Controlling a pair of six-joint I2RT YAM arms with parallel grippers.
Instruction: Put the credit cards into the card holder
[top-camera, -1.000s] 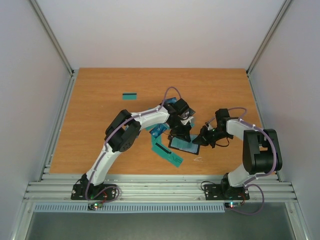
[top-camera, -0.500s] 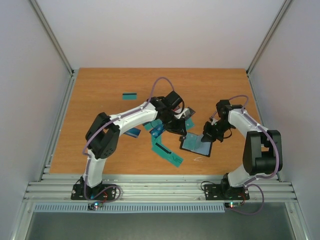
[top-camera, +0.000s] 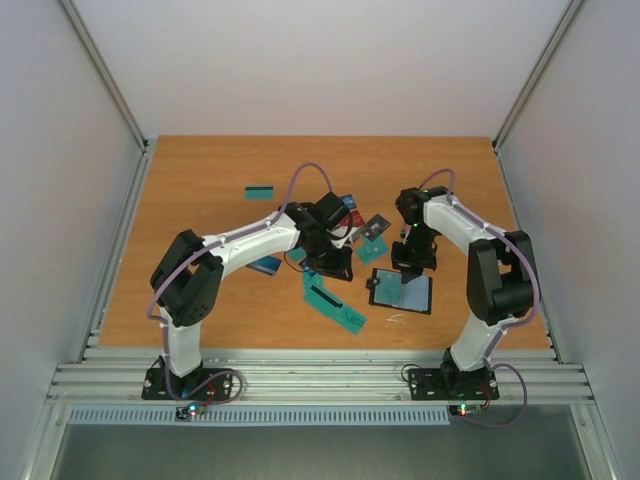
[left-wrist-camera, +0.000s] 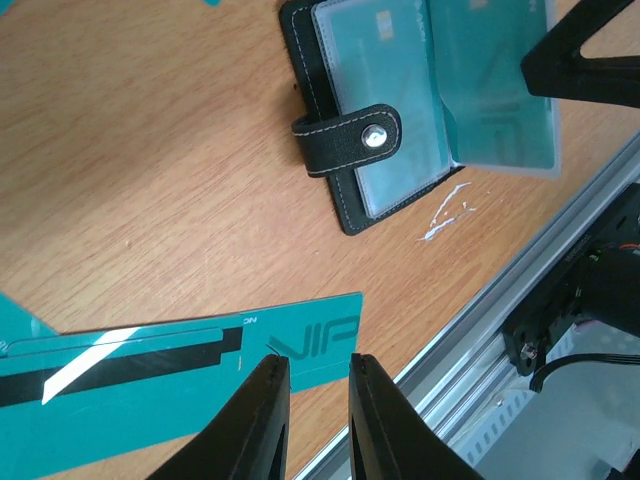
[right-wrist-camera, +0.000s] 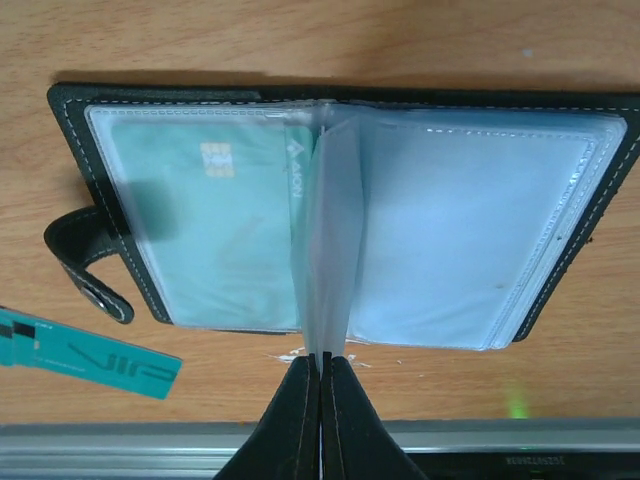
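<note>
The right tool (right-wrist-camera: 320, 358) stands with its fingers pressed together on a clear sleeve (right-wrist-camera: 324, 240) of the card holder (right-wrist-camera: 70, 120), lifting that leaf upright from the spine. The black case lies spread open on the wooden table (top-camera: 200, 220) directly beneath this tool. To one side of the raised leaf, a teal card (right-wrist-camera: 215, 230) with a gold chip sits inside a pocket, while the pocket on the other side looks pale and unfilled. The holder's snap strap (left-wrist-camera: 350, 135) hangs loose off its outer edge. The left tool (left-wrist-camera: 315, 365) hovers just short of the holder with its fingers a narrow gap apart and nothing between them. Its tips are over the long edge of a teal striped card (left-wrist-camera: 180, 385) marked "VIP" that lies flat on the table; they do not touch it. More credit cards are scattered around the left tool: a blue card (top-camera: 265, 266) back along its arm, a dark grey card (top-camera: 375, 227) between the two tools, and a lone teal card (top-camera: 259, 192) well beyond. A white scuff (left-wrist-camera: 445, 210) marks the wood just beside the holder.
</note>
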